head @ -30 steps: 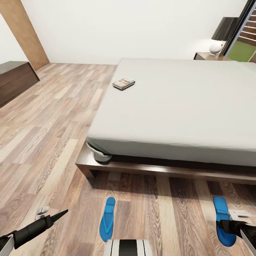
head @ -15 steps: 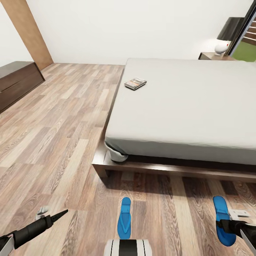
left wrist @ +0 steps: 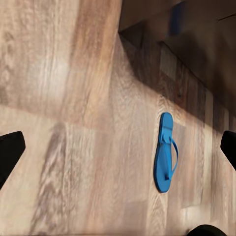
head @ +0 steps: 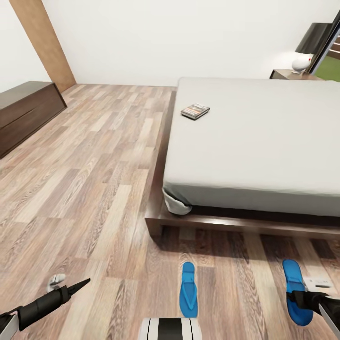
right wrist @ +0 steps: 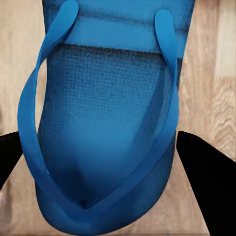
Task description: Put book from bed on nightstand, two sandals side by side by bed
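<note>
The right hand [right wrist: 115,162] grips one blue sandal [right wrist: 105,123] near the bed's [head: 255,137] foot edge. The left hand [left wrist: 118,147] is wide, empty. Best set it parallel beside the other sandal [head: 188,295].

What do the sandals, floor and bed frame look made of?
Sandals: likely foam or rubber, matte blue, with a fine dimpled footbed texture seen in the right wrist view. Floor: wood planks or laminate in mixed browns, grain visible, low sheen. Bed frame: dark brown wood, smooth finish.
</note>
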### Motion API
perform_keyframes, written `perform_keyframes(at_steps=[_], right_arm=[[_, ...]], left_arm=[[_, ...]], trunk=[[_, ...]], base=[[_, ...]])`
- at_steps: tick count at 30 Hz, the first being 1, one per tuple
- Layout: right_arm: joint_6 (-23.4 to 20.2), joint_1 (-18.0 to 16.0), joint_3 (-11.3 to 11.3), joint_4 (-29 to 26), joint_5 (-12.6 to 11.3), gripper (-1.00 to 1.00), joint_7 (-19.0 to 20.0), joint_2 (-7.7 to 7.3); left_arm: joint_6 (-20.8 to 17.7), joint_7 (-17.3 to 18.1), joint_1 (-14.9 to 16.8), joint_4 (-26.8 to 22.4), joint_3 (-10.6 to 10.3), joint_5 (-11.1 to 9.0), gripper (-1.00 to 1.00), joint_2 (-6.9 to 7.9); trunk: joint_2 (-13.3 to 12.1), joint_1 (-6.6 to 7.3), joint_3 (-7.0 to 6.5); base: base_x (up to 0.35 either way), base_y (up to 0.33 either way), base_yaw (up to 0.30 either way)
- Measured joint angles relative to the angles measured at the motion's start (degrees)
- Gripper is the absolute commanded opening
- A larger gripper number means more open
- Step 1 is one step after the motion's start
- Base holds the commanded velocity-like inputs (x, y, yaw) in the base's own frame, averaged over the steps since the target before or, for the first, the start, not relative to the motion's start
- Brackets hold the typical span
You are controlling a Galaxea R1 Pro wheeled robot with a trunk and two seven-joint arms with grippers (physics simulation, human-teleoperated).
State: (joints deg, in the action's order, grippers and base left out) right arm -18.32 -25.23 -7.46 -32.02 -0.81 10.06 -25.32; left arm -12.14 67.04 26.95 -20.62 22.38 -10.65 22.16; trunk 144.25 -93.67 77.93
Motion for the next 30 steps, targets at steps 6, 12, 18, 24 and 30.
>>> perform_keyframes(at_steps=[6,12,18,24,30], right_arm=[[0.0,0.0,0.0,0.0,0.0,-1.0,0.0,0.0],[0.0,0.0,0.0,-0.1,0.0,-1.0,0.0,0.0],[0.0,0.0,0.0,-0.1,0.0,-1.0,0.0,0.0],[0.0,0.0,0.0,-0.1,0.0,-1.0,0.0,-0.01],[0.0,0.0,0.0,-0.1,0.0,-1.0,0.0,-0.01]], left_arm=[[0.0,0.0,0.0,0.0,0.0,0.0,1.0,0.0],[0.0,-0.1,0.0,0.0,0.0,0.1,1.0,0.0],[0.0,-0.1,0.0,0.0,0.0,0.1,1.0,0.0],[0.0,-0.2,0.0,0.0,0.0,0.0,1.0,0.0],[0.3,-0.3,0.0,2.1,0.1,0.1,1.0,-0.01]], trunk=[[0.0,0.0,0.0],[0.0,0.0,0.0],[0.0,0.0,0.0],[0.0,0.01,0.0],[0.0,0.02,0.0]], base=[[0.0,0.322,0.0],[0.0,0.322,0.0],[0.0,0.322,0.0],[0.067,0.233,0.0],[0.101,0.076,0.0]])
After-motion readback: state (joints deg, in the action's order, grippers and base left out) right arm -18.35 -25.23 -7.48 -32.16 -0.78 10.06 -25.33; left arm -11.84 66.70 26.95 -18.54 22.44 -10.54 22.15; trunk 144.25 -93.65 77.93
